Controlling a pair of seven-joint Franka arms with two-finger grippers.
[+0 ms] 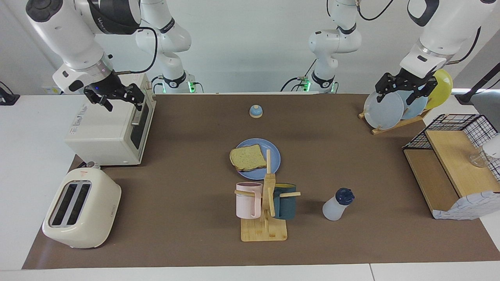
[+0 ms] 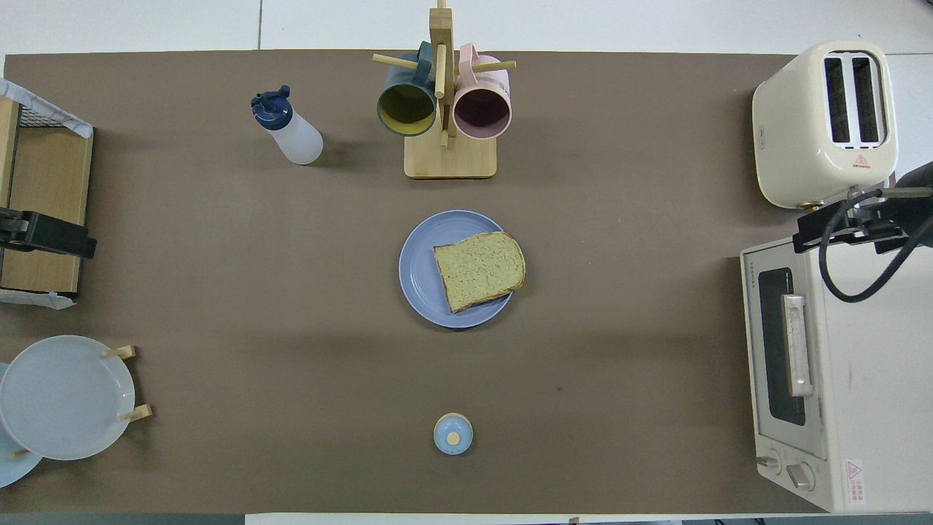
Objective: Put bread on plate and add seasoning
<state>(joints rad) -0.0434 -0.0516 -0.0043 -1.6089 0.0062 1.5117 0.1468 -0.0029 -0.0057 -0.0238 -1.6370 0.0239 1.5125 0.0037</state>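
The bread (image 1: 247, 157) lies on the periwinkle-blue plate (image 1: 256, 143) in the middle of the table, its crust overhanging the rim toward the right arm's end; bread (image 2: 479, 269) and plate (image 2: 419, 270) also show in the overhead view. The seasoning bottle (image 1: 336, 204) stands upright, farther from the robots than the plate, toward the left arm's end; it also shows in the overhead view (image 2: 289, 130). My right gripper (image 1: 122, 102) is open and empty, up over the toaster oven (image 1: 103, 134). My left gripper (image 1: 395, 95) is open and empty, up near the wire-and-wood shelf.
A mug tree (image 1: 265, 218) with a pink and a dark teal mug stands just farther out than the plate. A blue-domed bell (image 1: 256, 111) sits nearer the robots. A cream toaster (image 1: 80, 208) is beside the oven. A wire-and-wood shelf (image 1: 453, 171) stands at the left arm's end.
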